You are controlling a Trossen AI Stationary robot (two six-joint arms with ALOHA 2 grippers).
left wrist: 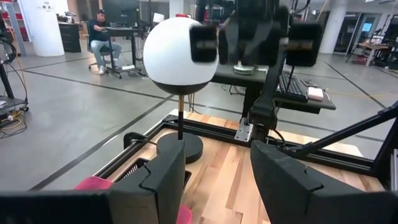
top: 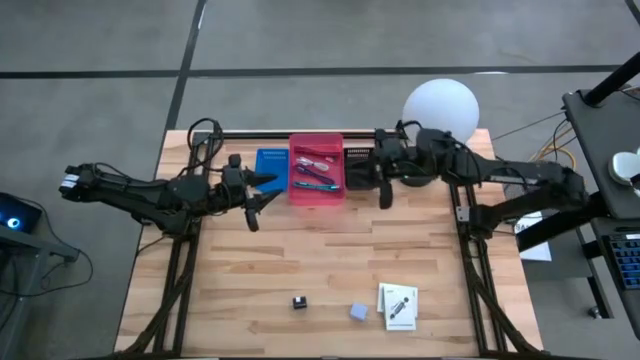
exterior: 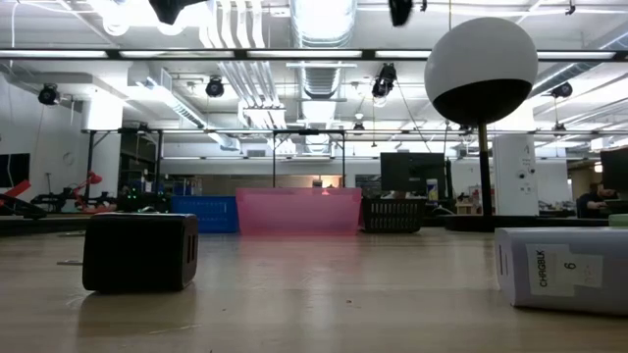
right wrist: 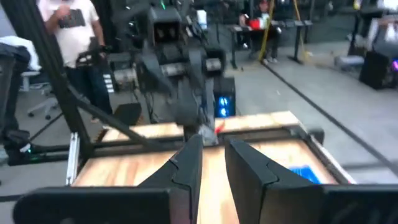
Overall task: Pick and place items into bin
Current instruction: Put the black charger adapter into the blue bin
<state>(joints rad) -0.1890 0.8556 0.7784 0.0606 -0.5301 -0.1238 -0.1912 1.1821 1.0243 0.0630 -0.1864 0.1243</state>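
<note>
The pink bin [top: 317,190] stands at the table's far middle, with teal and purple pens [top: 312,178] and other small pieces lying inside. A tiny black cube [top: 299,302], a grey-blue cube [top: 358,311] and a white card with a black mark [top: 398,305] lie on the table near its near edge. The low view shows the black cube [exterior: 140,252] and the grey-blue cube close up. My left gripper [top: 262,198] hovers just left of the bin, open and holding nothing [left wrist: 217,180]. My right gripper [top: 381,183] hovers just right of the bin, fingers slightly apart with nothing between them [right wrist: 213,165].
A blue tray [top: 271,165] sits against the bin's left side and a black basket [top: 357,158] against its right. The white globe lamp [top: 440,105] stands at the far right corner. Bare wood lies between the bin and the near items. People show in the room behind.
</note>
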